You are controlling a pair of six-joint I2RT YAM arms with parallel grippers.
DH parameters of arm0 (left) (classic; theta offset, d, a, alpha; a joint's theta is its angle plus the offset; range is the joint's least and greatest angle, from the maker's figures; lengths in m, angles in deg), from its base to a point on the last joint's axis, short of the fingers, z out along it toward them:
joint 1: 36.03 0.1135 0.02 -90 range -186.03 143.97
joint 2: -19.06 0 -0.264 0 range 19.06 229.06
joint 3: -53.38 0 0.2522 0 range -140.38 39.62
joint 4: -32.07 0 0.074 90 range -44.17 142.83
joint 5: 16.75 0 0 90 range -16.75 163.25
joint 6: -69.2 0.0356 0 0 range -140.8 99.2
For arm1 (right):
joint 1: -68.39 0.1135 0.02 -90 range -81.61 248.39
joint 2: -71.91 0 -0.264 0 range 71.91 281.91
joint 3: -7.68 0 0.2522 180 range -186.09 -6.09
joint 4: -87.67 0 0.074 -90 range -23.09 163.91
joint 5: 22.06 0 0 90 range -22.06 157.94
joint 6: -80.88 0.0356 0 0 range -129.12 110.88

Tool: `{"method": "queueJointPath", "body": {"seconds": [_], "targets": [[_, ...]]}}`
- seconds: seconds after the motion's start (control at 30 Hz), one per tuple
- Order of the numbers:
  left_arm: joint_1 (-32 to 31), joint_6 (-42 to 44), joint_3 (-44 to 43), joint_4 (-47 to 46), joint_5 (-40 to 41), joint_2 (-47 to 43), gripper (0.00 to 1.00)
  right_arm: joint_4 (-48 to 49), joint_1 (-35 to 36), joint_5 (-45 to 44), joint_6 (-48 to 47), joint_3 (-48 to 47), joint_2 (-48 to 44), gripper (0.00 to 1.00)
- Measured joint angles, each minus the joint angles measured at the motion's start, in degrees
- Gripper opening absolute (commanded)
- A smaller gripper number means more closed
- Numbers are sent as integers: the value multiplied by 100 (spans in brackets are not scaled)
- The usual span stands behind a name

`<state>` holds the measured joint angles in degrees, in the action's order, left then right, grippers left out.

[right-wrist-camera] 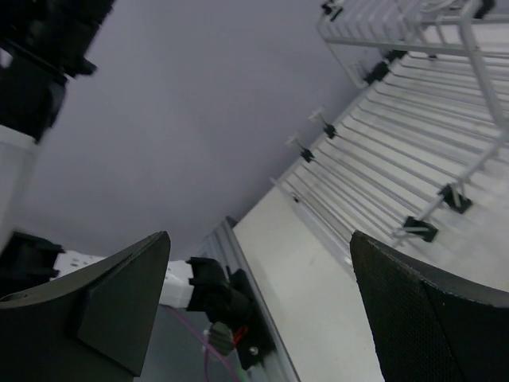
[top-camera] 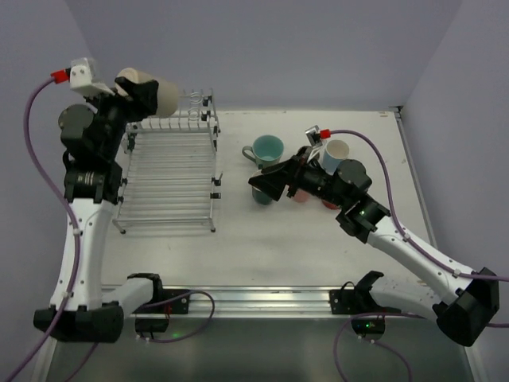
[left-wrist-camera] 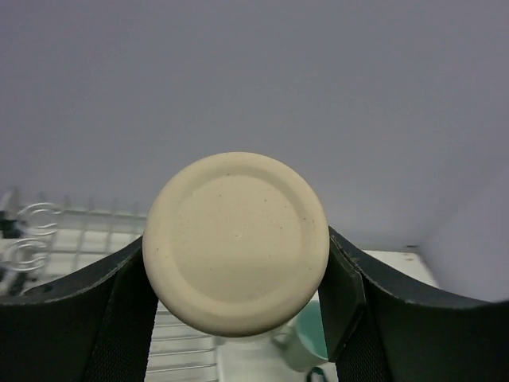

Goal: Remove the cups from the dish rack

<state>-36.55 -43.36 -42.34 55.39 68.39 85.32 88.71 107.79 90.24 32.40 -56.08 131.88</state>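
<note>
The dish rack (top-camera: 169, 171), a rectangular frame of thin, shiny chrome wire with parallel bars, a raised tier at the back and small black clips at its corners, stands on the left half of the pale, smooth desk (top-camera: 278, 255).

The left gripper (top-camera: 141, 92) is up above the rack's back left corner and is clamped on the beige cup (left-wrist-camera: 236, 243). The cup lies on its side in the air, clear of the wires. In the left wrist view its round base faces the lens, and the black fingers (left-wrist-camera: 111, 318) press against its wall on both sides. The base is matte and faintly speckled, with a shallow circular recess inside a rounded rim.

The right gripper (right-wrist-camera: 262, 310) reaches over the desk to the right of the rack, well apart from the beige cup. Its jaws are spread wide with nothing between its textured black pads.

The other cups stand in a cluster around the right gripper:
- A mint green mug (top-camera: 267, 149) with a handle stands upright just behind it.
- A light blue cup (top-camera: 336, 151) is farther right.
- A dark green cup (top-camera: 262, 196) sits just beside the fingertips.
- A pink cup (top-camera: 301, 195) and a red cup (top-camera: 330, 204) are partly hidden under the arm.
</note>
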Motion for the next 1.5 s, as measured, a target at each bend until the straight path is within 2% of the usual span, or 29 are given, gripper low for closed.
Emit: {"method": "queueJointPath", "body": {"seconds": [0.13, 0.3, 0.6, 0.77, 0.8, 0.83, 0.87, 0.9, 0.93, 0.97, 1.0, 1.03, 1.07, 1.1, 1.13, 1.17, 1.33, 1.43, 1.5], "targets": [[-4, -1104, 1611, -1161, -1064, -1377, 40, 796, 463, -33, 295, -94, 142, 97], [-7, -2577, 3056, -2284, -1899, -2159, 40, 1508, 741, -76, 610, -415, 634, 97], [-7, -3956, 3884, -3543, -2424, -2739, 40, 1832, 962, -175, 914, -1095, 1438, 93], [-111, -4411, 4306, -4251, -2612, -2830, 40, 1908, 1027, -70, 1049, -1491, 1843, 84], [-153, -4444, 4376, -4293, -2632, -2813, 40, 1917, 1034, -33, 1067, -1567, 1906, 80], [-205, -4465, 4430, -4325, -2638, -2798, 40, 1921, 1038, -7, 1093, -1659, 1978, 70], [-262, -4483, 4468, -4339, -2645, -2782, 40, 1939, 1038, 22, 1110, -1751, 2046, 65], [-326, -4494, 4496, -4345, -2645, -2763, 41, 1954, 1038, 42, 1145, -1836, 2114, 56], [-400, -4496, 4522, -4367, -2632, -2743, 44, 1967, 1038, 85, 1174, -1910, 2179, 39], [-468, -4494, 4533, -4382, -2618, -2730, 47, 1971, 1038, 85, 1196, -1930, 2201, 31], [-533, -4489, 4533, -4400, -2603, -2726, 53, 1998, 1040, 98, 1231, -1943, 2232, 22], [-612, -4437, 4533, -4417, -2570, -2730, 69, 2022, 1043, 136, 1298, -1941, 2258, 14], [-647, -4448, 4548, -4417, -2540, -2739, 78, 2100, 1043, 151, 1353, -1943, 2264, 3], [-693, -4489, 4555, -4422, -2492, -2743, 85, 2159, 1043, 195, 1421, -1941, 2251, 0], [-732, -4457, 4555, -4400, -2474, -2758, 98, 2223, 1047, 251, 1449, -1941, 2232, 0], [-761, -4352, 4555, -4334, -2498, -2778, 100, 2212, 1069, 199, 1414, -1923, 2203, 0], [-841, -3519, 4358, -3222, -2540, -3042, 100, 1746, 990, 42, 1115, -1591, 1834, 0], [-844, -2715, 3978, -2260, -2546, -3195, 100, 660, 706, -240, 586, -1543, 1274, 0], [-850, -2144, 3700, -1663, -2629, -3397, 100, -271, 190, -544, 153, -1550, 839, 0]]}}
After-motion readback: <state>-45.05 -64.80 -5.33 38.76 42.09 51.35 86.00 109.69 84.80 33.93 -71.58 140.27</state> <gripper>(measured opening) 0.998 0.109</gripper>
